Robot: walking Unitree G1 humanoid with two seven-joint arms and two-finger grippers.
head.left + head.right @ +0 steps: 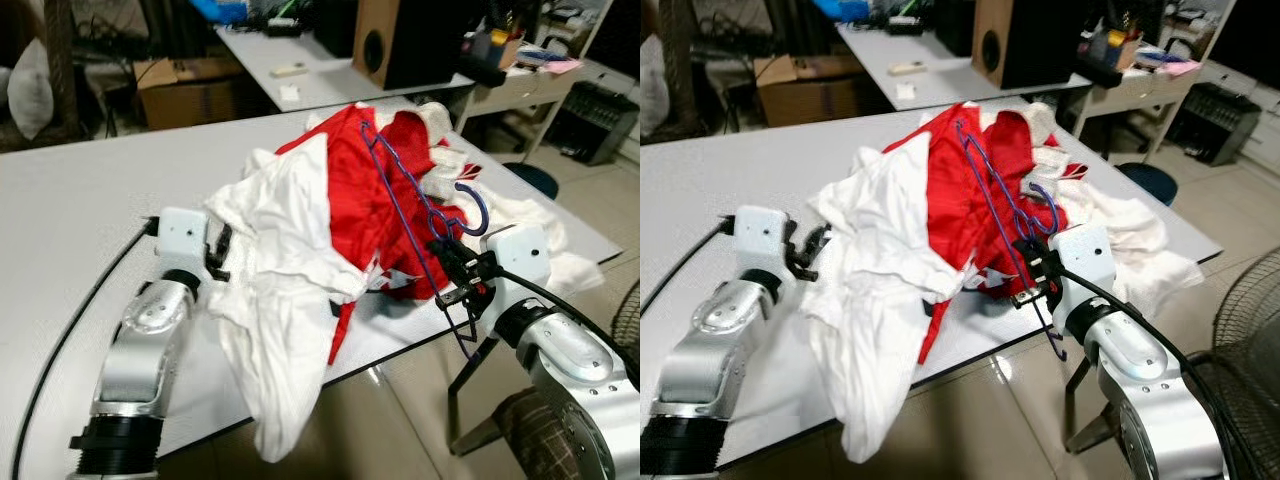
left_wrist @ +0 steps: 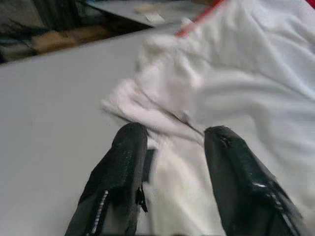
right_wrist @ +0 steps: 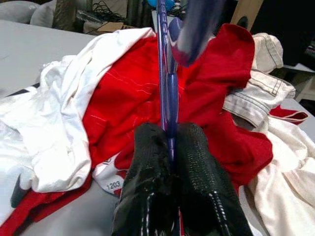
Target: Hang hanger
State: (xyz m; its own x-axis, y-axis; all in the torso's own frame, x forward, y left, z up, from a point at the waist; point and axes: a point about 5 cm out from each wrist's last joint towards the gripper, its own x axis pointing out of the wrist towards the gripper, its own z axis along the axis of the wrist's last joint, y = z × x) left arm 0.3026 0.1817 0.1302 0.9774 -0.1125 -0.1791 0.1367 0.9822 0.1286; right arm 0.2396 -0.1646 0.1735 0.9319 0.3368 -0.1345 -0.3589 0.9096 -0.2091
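A pile of clothes on a big grey table.

A white shirt hangs over the table's near edge, and a red shirt lies just behind it. The purple hanger is held up in front of the red shirt. The right gripper is squeezed tight on the hanger's wire. The left gripper has its fingers apart, with white cloth between them.
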